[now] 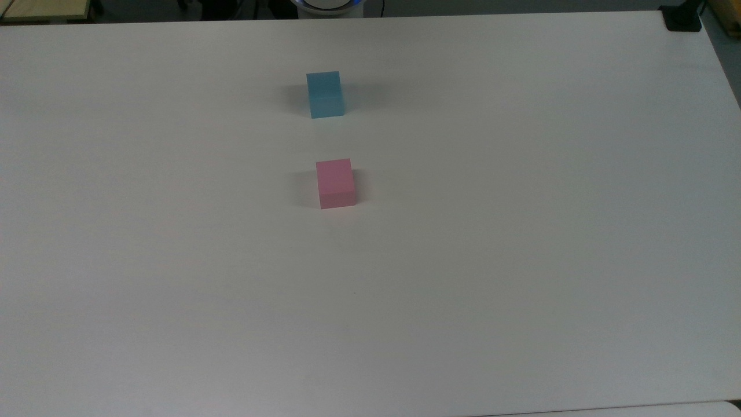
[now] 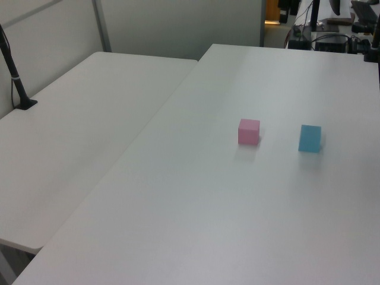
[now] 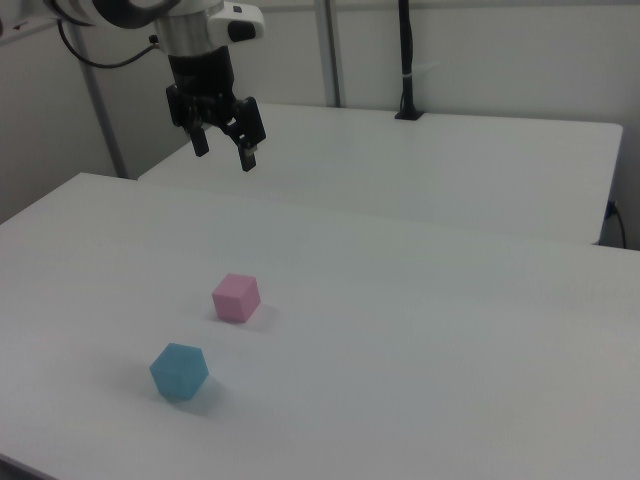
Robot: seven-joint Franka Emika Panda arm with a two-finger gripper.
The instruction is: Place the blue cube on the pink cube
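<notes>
With the blue cube and pink cube set apart on the bench, the hand is held high, fingers spread, ready for descent.

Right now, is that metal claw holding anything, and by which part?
Nothing is held. The gripper hangs open and empty above the white table; the small matte light-blue cube and pastel-pink cube sit apart below.

The top view looks steeply down on the white table. The left and right views look across it obliquely from opposite sides. All three share the blue cube and pink cube, well below the gripper fingers.
</notes>
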